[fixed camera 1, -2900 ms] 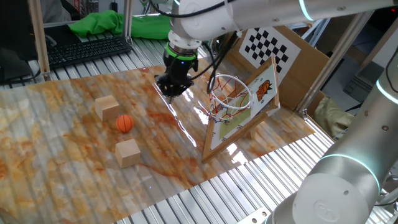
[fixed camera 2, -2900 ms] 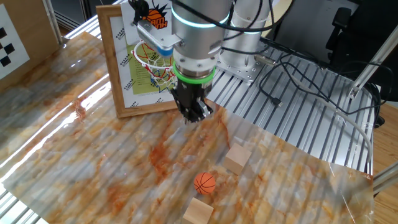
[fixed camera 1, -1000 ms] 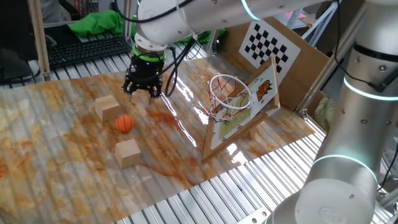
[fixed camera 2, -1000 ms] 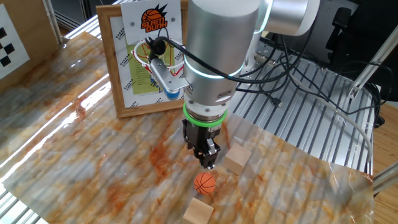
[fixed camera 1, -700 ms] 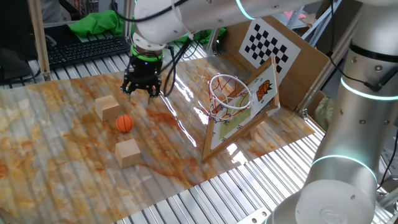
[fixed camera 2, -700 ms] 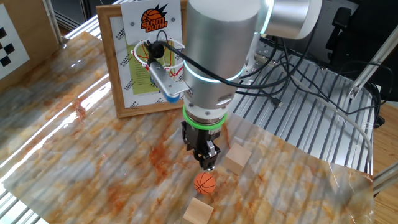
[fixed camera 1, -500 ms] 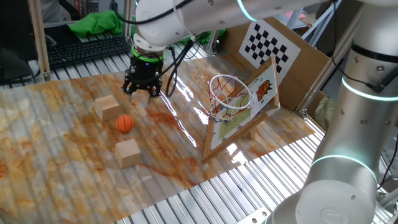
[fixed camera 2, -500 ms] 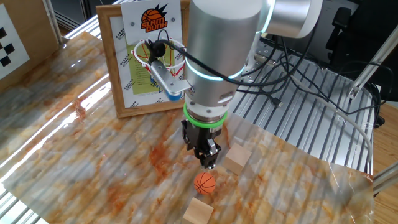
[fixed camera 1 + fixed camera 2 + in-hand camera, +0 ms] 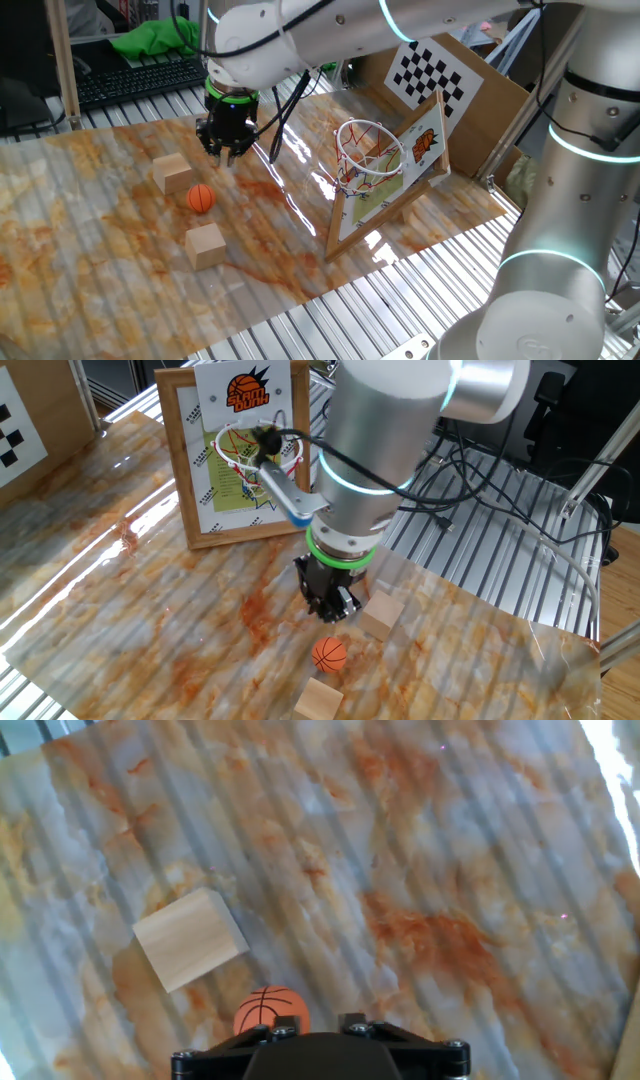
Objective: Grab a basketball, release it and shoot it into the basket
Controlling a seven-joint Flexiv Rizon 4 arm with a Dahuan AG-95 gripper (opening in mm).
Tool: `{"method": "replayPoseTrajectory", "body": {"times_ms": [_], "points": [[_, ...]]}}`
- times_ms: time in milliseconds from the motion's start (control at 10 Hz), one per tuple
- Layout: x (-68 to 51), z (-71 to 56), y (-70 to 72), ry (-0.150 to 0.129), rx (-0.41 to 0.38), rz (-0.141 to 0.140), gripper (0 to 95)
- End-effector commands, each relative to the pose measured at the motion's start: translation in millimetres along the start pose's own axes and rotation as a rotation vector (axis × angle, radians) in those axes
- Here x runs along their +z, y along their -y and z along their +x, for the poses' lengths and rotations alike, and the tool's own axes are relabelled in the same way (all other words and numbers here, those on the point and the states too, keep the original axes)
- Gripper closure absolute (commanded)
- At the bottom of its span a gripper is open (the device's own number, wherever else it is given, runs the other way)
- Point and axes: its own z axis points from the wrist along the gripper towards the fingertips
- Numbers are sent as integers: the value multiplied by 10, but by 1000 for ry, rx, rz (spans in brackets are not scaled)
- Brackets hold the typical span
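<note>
The small orange basketball lies on the marbled table sheet between two tan wooden cubes. It also shows in the other fixed view and at the bottom of the hand view. My gripper hangs a little above the sheet, just beyond the ball and apart from it, and its jaws stand open and empty. It also shows in the other fixed view and the hand view. The basket with white rim and red and white net hangs on its tilted wood-framed backboard to the side.
One wooden cube sits near the gripper, another on the ball's other side. A checkerboard panel stands behind the basket. A keyboard and a green cloth lie beyond the sheet. Cables cross the metal slats.
The arm came from beside the basket to the ball area. In the last half second the wrist turned and shifted slightly. The ball and cubes have not moved.
</note>
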Motion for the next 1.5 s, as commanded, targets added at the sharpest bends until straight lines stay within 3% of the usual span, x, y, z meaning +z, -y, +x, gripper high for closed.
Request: {"method": "replayPoseTrajectory", "body": {"times_ms": [100, 200, 600, 700, 900, 1100, 1300, 1500], "points": [[8, -7, -18, -115, -27, 9, 950], [8, -7, -18, -123, -36, -10, 950], [8, -7, -18, -109, -88, -23, 950], [8, -7, -18, -121, -70, -45, 950], [8, -7, -18, -140, -86, -42, 950], [8, -7, -18, -147, -95, -55, 950], [32, 33, -39, -178, -57, -77, 950], [81, 89, -78, -169, -53, -79, 570]]}}
